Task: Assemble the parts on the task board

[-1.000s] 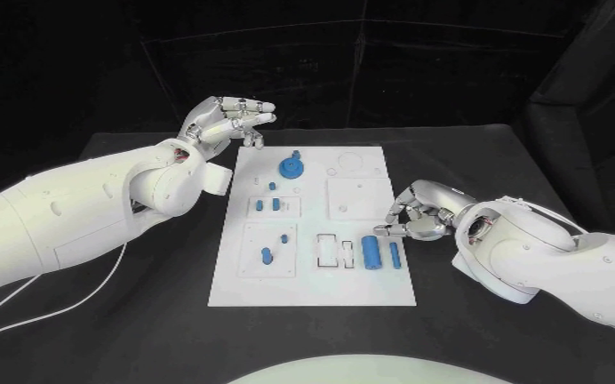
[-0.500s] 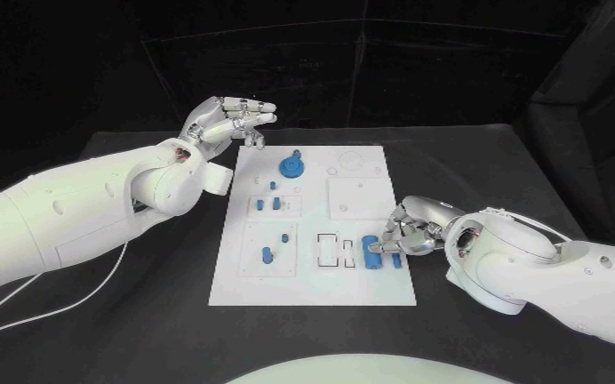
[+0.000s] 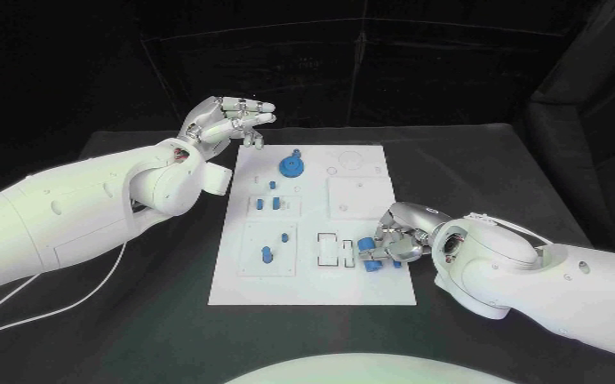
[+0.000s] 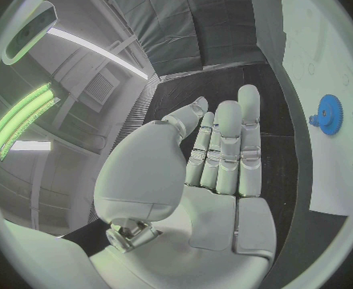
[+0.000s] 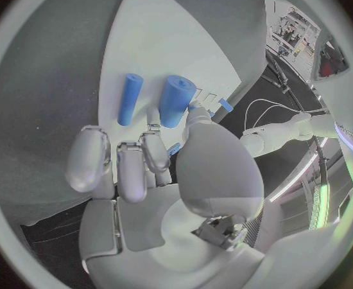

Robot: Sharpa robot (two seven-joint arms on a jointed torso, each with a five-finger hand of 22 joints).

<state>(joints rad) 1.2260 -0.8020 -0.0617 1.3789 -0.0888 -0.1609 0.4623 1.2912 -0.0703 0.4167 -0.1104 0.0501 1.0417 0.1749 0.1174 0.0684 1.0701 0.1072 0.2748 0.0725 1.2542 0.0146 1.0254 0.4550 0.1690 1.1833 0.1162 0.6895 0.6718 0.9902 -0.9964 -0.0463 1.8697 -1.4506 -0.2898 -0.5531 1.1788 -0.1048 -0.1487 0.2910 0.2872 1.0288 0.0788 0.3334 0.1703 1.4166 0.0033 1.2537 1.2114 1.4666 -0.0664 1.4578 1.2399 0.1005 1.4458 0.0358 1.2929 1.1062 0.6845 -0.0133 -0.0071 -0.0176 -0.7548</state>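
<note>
White rectangular task board (image 3: 359, 215) lies mid-table. Right silver hand (image 3: 395, 240) sits over the board's near right part, fingertips at the thick blue cylinder (image 5: 176, 101); whether it grips it, cannot tell. Thin blue rod (image 5: 129, 99) lies just beside that cylinder. Left silver hand (image 3: 228, 122) hovers off the board's far left corner, fingers loosely apart, empty. Blue gear (image 3: 293, 167) sits at board's far end.
</note>
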